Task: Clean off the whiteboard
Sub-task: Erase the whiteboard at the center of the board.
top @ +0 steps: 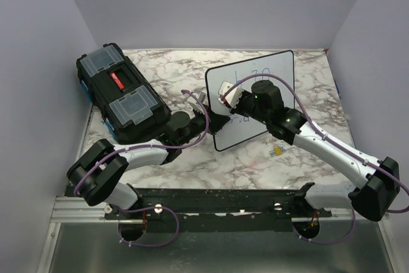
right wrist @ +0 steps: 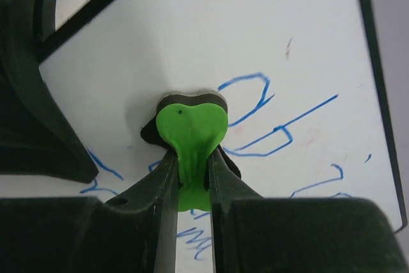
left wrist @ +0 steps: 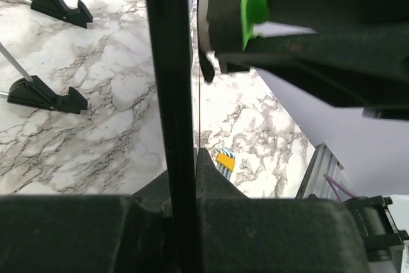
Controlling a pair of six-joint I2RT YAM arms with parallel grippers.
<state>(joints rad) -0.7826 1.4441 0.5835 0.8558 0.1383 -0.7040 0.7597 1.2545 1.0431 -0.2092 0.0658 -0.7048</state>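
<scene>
This is a robotics lab test cell. Plain pale-violet walls [top: 211,4] box in a marble-patterned bench [top: 255,158] along its far, left and right edges. At the near edge, an aluminium rail [top: 70,209] and a black base plate [top: 223,197] carry two robot arms, the left arm [top: 137,155] and the right arm [top: 332,151]. Both trail purple cables [top: 153,240]. A black toolbox [top: 121,94] sits towards the far left corner.

A black toolbox [top: 121,94] lies at the back left of the table [top: 255,167]. It has see-through lids on top, a red label and blue clips. The table top looks like white marble with grey lines. A small yellow thing [top: 277,151] lies toward the front right. Pale walls [top: 211,4] stand around.
</scene>
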